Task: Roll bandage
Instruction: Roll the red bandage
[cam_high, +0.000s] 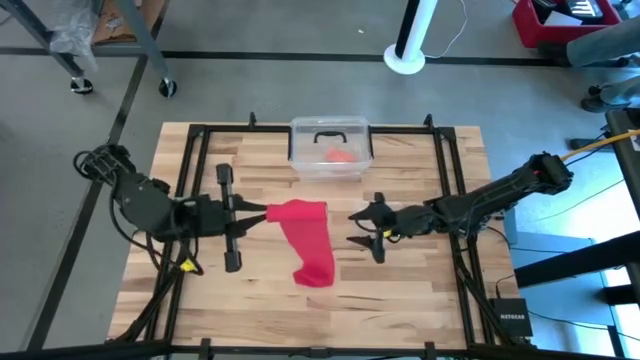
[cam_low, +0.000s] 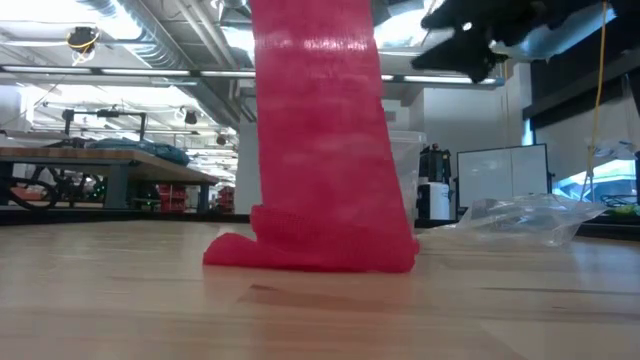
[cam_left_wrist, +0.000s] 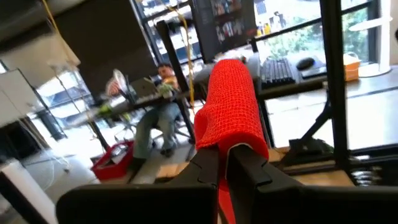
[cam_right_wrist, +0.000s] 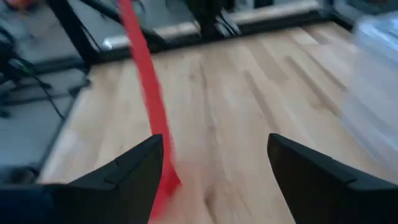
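Left gripper (cam_high: 262, 212) pinches the one red bandage (cam_high: 309, 243) (end hanging to the table); right gripper (cam_high: 356, 227) gapes beside it.

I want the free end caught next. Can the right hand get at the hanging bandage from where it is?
Probably yes. The right hand is open, beside the bandage with nothing between them. The left hand holds its top end up.

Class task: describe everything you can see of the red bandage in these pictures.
The bandage is a long, narrow band of bright red, matte, woven-looking cloth. One end is lifted and pinched in the shut left gripper; the band hangs down and its lower end bunches on the wooden table. The open right gripper waits beside it, not touching.
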